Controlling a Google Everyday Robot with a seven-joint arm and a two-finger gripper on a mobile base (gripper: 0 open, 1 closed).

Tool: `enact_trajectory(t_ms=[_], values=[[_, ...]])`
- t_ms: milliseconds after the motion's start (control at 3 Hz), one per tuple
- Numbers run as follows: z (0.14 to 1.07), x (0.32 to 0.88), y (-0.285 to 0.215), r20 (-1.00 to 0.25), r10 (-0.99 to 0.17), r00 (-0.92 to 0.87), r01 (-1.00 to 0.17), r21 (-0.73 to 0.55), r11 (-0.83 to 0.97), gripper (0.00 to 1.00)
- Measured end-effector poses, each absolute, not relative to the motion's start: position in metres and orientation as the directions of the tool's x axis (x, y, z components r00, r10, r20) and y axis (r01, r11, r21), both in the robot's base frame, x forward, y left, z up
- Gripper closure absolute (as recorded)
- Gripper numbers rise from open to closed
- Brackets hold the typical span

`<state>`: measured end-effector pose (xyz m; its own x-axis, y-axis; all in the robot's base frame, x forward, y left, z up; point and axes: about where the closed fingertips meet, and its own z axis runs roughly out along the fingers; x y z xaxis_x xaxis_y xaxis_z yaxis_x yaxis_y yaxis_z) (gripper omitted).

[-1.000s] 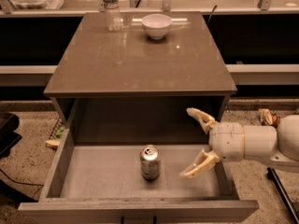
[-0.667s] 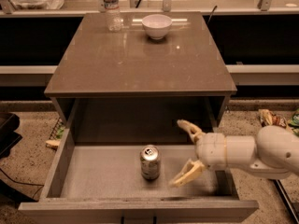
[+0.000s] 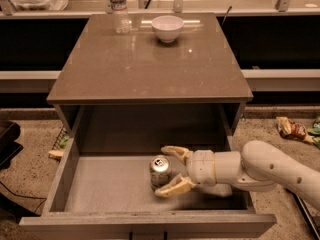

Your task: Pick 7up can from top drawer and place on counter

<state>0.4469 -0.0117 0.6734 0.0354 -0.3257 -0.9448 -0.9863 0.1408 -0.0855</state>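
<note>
Camera view: 7up can [image 3: 160,170] is stood upright on the top drawer [image 3: 107,191] floor.
End effector [image 3: 163,171]: held wide astride the can, so a side grasp is allowed.

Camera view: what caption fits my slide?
Cream two-finger gripper, open, straddles small silver 7up can in grey-brown top drawer, below glossy brown counter.

Cream end effector [image 3: 161,172] flanks silver 7up can [image 3: 160,165].

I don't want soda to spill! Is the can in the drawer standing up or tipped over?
Standing up: the 7up can shows its pull-tab top facing upward in the top drawer. The gripper straddles it, fingers open.
</note>
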Motion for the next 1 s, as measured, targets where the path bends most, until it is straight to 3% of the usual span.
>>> enact_trajectory(t_ms=[667, 1000], values=[[0.661, 0.447, 0.007, -0.947, -0.319, 0.03, -0.99, -0.072, 0.12, 0.72], [0.682, 0.45, 0.003, -0.942, -0.332, 0.046, -0.99, -0.088, 0.113, 1.0]])
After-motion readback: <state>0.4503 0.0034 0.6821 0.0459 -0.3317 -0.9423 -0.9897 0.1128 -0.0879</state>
